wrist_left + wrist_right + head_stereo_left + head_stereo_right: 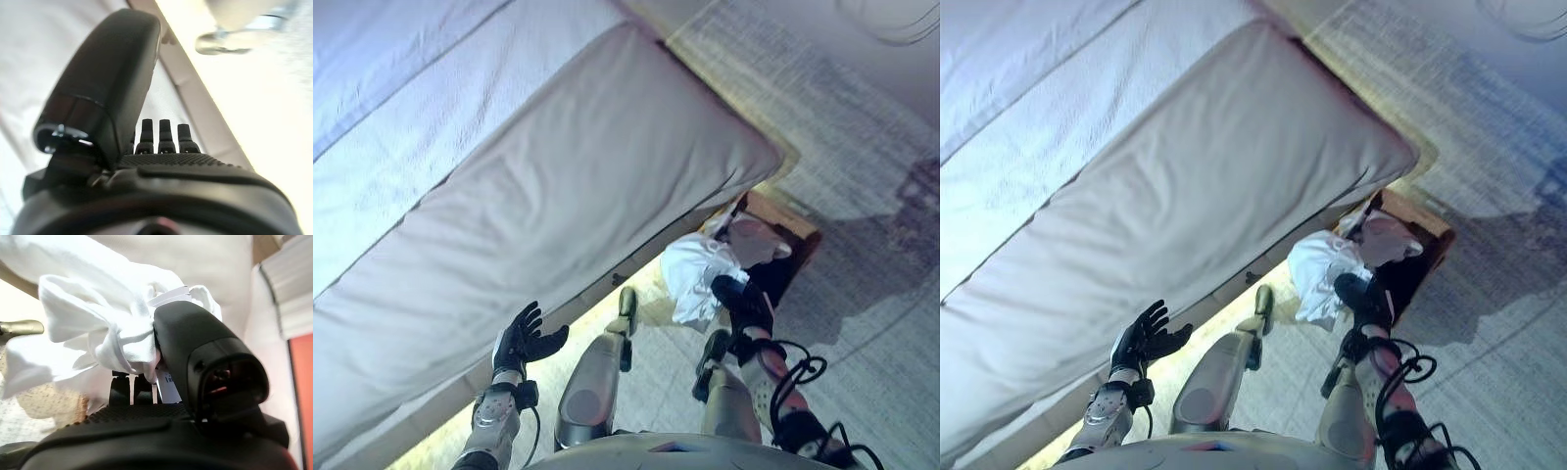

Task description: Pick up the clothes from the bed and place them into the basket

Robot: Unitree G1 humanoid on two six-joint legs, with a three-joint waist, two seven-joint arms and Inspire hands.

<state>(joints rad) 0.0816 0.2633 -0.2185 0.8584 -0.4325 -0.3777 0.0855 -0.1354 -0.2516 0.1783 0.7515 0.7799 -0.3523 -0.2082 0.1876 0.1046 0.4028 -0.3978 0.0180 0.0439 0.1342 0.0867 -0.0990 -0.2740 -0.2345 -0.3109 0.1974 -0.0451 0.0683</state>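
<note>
My right hand (742,302) is shut on a white garment (697,274), which hangs bunched beside the bed's edge, just short of the basket (793,257). In the right wrist view my thumb (205,347) and fingers pinch the white cloth (98,318). The basket is dark inside with a brown rim (1422,213) and holds pale clothes (759,238). My left hand (522,341) is open and empty, raised beside the side of the mattress (568,196); it also shows in the left wrist view (161,134).
The bed with a white sheet (401,108) lies across the left and middle. Pale patterned floor (862,127) lies to the right of the basket. A strip of light floor (578,318) runs along the bed's base.
</note>
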